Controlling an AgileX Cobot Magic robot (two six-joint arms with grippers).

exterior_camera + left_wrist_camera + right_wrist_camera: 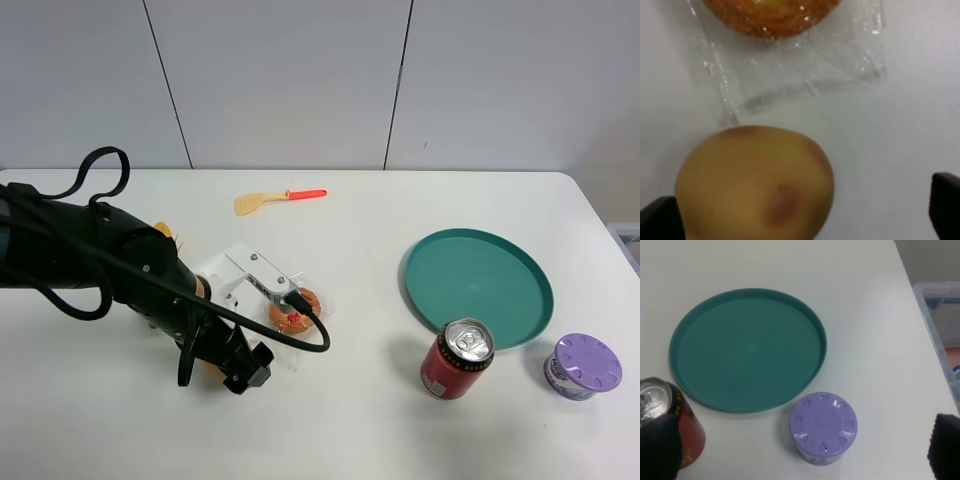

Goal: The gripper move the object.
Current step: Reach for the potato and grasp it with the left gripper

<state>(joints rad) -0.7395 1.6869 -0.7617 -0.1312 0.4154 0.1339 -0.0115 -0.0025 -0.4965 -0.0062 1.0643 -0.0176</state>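
Note:
The object, a tan-orange peach (752, 187) with a reddish-brown spot, lies on the white table between the fingers of my left gripper (802, 220). The gripper is open: one black finger (660, 220) sits close against the peach, the other finger (946, 200) stands well apart from it. In the high view the left gripper (238, 368) points down at the table's front left, and only an orange sliver of the peach (209, 367) shows under the arm. My right gripper (800, 455) is open and empty above the can and the purple tub; it is out of the high view.
A plastic-wrapped pastry (293, 311) lies just beyond the peach, also in the left wrist view (770, 15). A wooden spatula (275, 200) lies further back. A green plate (480, 285), red can (458, 358) and purple tub (583, 365) are on the right. A clear bin (940, 315) stands past the table edge.

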